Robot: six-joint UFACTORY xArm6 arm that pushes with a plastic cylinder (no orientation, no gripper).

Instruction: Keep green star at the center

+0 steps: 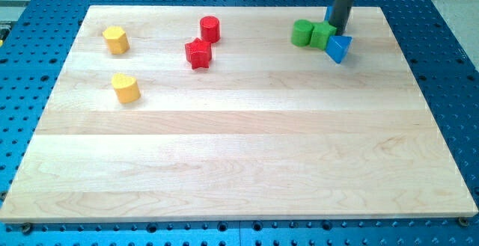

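Two green blocks sit side by side near the view's top right. The left one [302,32] looks round. The right one [322,35] looks angular, like the green star. My tip [340,31] stands right against the right side of the angular green block, just above a blue triangular block [339,48]. A second blue block [328,13] peeks out behind the rod on its left. The green blocks are far from the board's middle.
A red cylinder [209,28] and a red star [198,53] lie at the top, left of centre. Two yellow blocks [115,40] [126,87] lie at the upper left. The wooden board [239,164] rests on a blue perforated table.
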